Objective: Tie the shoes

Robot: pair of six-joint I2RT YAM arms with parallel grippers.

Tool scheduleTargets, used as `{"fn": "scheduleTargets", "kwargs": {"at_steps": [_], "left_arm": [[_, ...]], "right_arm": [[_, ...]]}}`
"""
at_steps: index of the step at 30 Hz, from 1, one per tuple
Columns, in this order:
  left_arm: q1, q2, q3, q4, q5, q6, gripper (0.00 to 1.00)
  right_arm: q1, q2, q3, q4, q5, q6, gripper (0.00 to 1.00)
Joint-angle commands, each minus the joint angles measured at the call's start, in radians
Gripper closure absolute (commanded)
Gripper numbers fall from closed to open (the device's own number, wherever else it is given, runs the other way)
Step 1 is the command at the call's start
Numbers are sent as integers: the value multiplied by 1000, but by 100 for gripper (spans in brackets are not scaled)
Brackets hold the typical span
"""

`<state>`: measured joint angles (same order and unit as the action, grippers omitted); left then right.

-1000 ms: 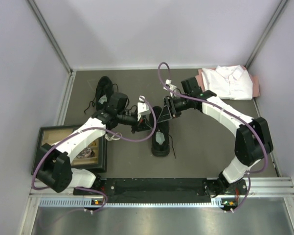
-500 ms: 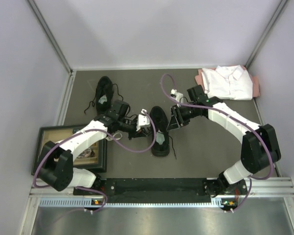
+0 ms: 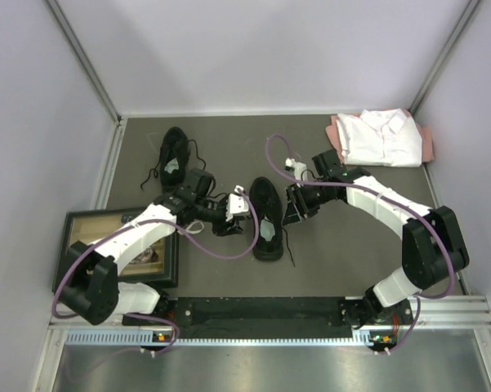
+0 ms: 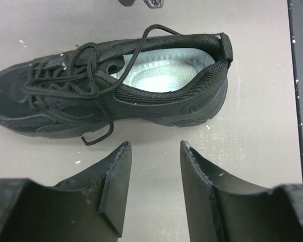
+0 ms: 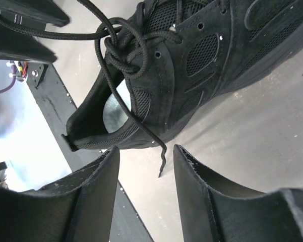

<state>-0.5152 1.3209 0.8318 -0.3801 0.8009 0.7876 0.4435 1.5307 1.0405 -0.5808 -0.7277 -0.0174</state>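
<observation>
Left wrist: left hand [image 4: 154, 151] gapes just beside black shoe [image 4: 156, 103].

Robotics lab cell: plain pale walls [image 3: 253, 49], alu corner posts [image 3: 83, 59], grey table [image 3: 343, 253] w/ slotted rail [image 3: 457, 310].

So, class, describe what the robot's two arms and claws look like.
The left arm and right arm have white shells, black joints and a looping purple cable. The left claw and right claw are black, with two wedge-shaped fingers.
</observation>
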Motion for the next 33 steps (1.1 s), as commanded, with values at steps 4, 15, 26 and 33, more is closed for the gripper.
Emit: {"fn": "scheduleTargets", "kwargs": {"at_steps": [4,15,26,33], "left_arm": [[9,-71,-25,6,-20,-63,51],[47,-152,-46,84,11,-292,50],[60,-172,-49,182,-25,-485,49],[61,-166,-46,218,-32,-542,49]], "right_arm": [[-3,-17,-19,84,-48,10,54],[18,-21,-56,179,-76,47,60],[63,0,-54,199,-15,31,64],[86,-12,-60,187,31,22,66]]}}
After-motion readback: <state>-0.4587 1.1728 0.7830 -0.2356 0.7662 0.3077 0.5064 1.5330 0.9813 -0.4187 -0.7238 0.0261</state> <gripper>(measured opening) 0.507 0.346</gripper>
